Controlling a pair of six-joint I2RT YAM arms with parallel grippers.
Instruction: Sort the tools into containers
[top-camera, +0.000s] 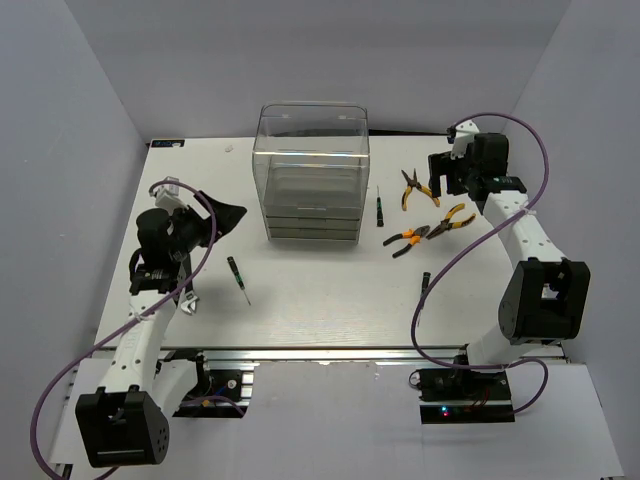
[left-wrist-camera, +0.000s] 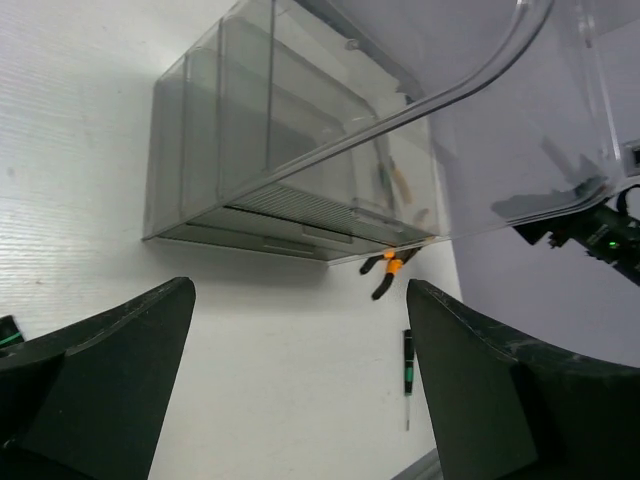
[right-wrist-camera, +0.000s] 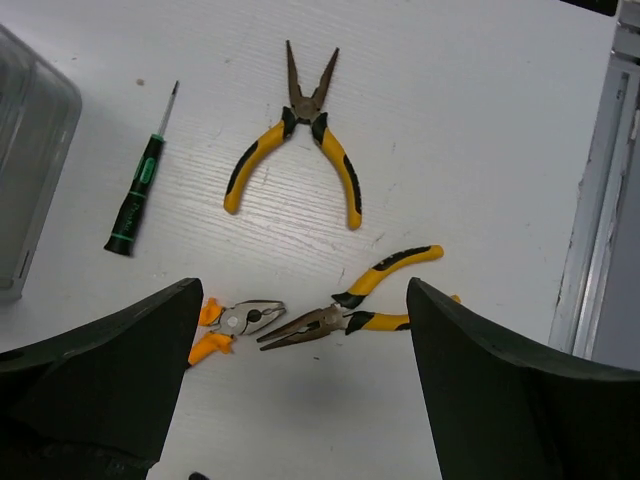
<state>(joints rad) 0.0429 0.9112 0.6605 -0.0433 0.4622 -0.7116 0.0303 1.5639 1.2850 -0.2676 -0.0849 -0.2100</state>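
Near screwdriver (top-camera: 238, 278): slim and black, lies on the white desk (top-camera: 330, 310) in front of the clear cabinet (top-camera: 312, 175), off its left front corner and well apart from it.
Short dark tool (top-camera: 424, 283): lies alone in front of the cabinet and off to its right; too small to tell what kind.
Orange pliers (top-camera: 407, 240): lie to the right of the cabinet's front corner, nose close to the nose of the next pair; whether they touch, I cannot tell.
Long-nose pliers (top-camera: 450, 220): lie further right of the cabinet, yellow-and-black handles spread.
Left pincer (left-wrist-camera: 300, 295): jaws wide with nothing between them; left of the cabinet, facing its side, apart from it.
Far screwdriver (top-camera: 379, 208): black with a green band, lies just beside the cabinet's right side, roughly parallel to it.
Yellow pliers (top-camera: 413, 188): lie right of the cabinet past that screwdriver, handles spread, nose toward the far edge.
Right pincer (right-wrist-camera: 305, 300): jaws wide, gripping nothing; above the desk right of the cabinet, over the three pliers.
Cabinet: stands upright toward the far middle of the desk.
Drawers (top-camera: 312, 225): shallow, clear, stacked in the cabinet's lower part, fronts flush.
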